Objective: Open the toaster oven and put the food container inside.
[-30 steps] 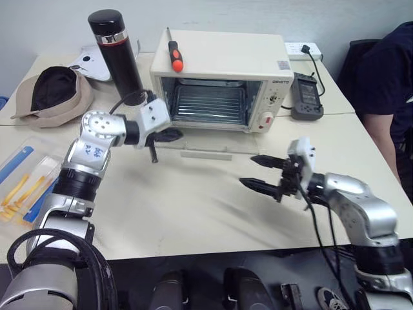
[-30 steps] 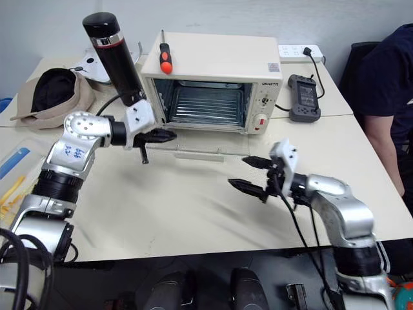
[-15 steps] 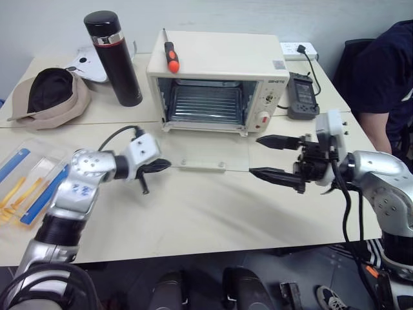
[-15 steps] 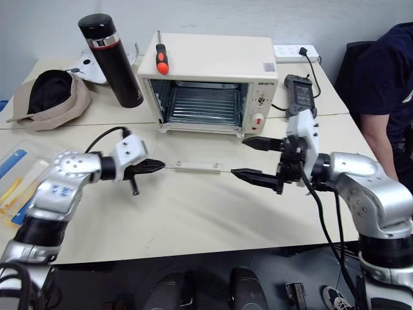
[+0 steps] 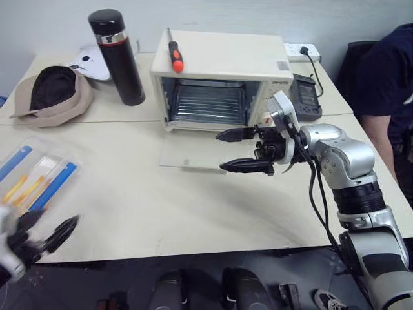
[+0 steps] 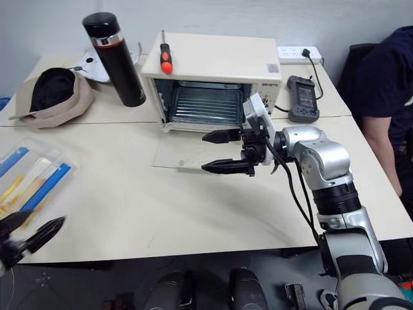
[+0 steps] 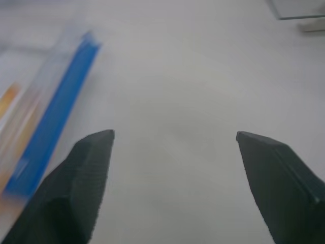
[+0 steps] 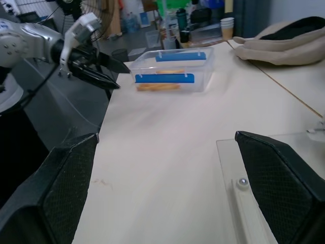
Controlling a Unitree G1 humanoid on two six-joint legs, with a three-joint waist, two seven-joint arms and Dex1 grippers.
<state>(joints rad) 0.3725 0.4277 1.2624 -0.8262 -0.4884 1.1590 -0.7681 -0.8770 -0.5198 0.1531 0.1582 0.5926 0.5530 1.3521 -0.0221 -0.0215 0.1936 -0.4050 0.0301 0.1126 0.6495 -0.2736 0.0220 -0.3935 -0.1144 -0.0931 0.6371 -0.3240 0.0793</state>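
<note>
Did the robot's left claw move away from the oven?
Yes. The left gripper pulled back from the toaster oven door to the table's near edge, beside the food container.

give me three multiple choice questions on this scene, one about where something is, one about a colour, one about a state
1. Where does the screwdriver lie?
A. on top of the toaster oven
B. inside the food container
C. on the cap

2. What colour are the strips on the food container?
A. red
B. blue
C. green

3. How is the toaster oven's glass door?
A. shut
B. taken off and leaning on the flask
C. dropped open, flat on the table

Answers:
1. A: its orange handle rests on the oven's cream top, near the front left corner.
2. B: blue strips run along the clear box's sides near the table's left edge.
3. C: the wire rack is in plain sight and the glass pane lies flat in front of the oven.
</note>
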